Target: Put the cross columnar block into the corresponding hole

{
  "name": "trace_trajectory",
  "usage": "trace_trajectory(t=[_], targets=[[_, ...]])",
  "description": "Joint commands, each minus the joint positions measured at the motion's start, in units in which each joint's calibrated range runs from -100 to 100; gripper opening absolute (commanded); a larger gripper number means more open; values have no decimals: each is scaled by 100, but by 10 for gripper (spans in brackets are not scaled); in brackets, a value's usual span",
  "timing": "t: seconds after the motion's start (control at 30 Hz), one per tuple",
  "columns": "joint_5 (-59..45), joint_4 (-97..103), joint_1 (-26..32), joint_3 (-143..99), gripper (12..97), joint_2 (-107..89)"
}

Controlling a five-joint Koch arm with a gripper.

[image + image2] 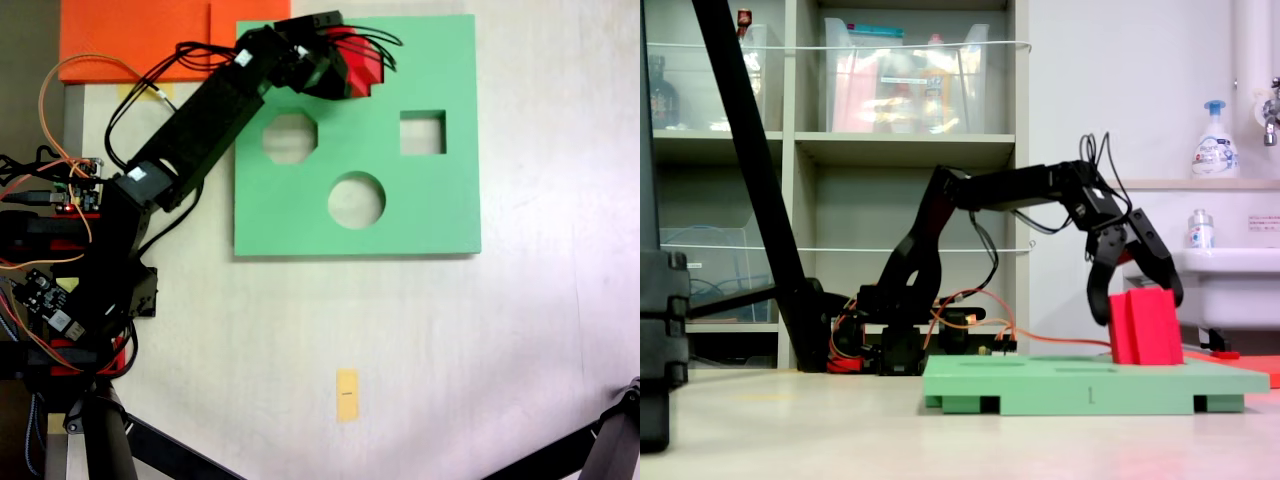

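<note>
Standing upright on the green board (1080, 385), the red cross block (1145, 327) rests at the board's far edge — in the top-down fixed view this is the upper middle part of the board (420, 210), where the red block (362, 68) is partly hidden under the arm (215, 115). The fingers (1098, 290) are on either side of the block: in the side fixed view one is on the left of it and the other on its right, both reaching down to about the block's top half. I cannot tell if they touch the block. The gripper (1137, 298) hangs from the arm (1010, 187), which stretches over the board from its base on the left.

On the board, three other holes are visible from above: an eight-sided hole (290, 138) to the lower left of the block, a square hole (423, 132) to its lower right, and a round hole (356, 200) further below. The cross-shaped hole is not visible — the block and the gripper (340, 62) cover that spot, so I cannot tell if the block is already inside it. An orange sheet (140, 40) lies on the surface (450, 330) just left of the board's upper corner, and a small yellow label (347, 395) lies well below the board.
</note>
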Motion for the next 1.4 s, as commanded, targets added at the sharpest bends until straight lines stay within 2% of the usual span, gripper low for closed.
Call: trace_trajectory(t=[0.0, 0.87, 1.0, 1.13, 1.23, 1.37], targets=[[-10, -188, 59, 358, 456, -517], [-5, 746, -239, 368, 464, 782], [-5, 910, -278, 368, 547, 1033], [-5, 910, -278, 368, 566, 1103], [-5, 910, -269, 368, 625, 1103], [-5, 910, -249, 497, 850, 1089]])
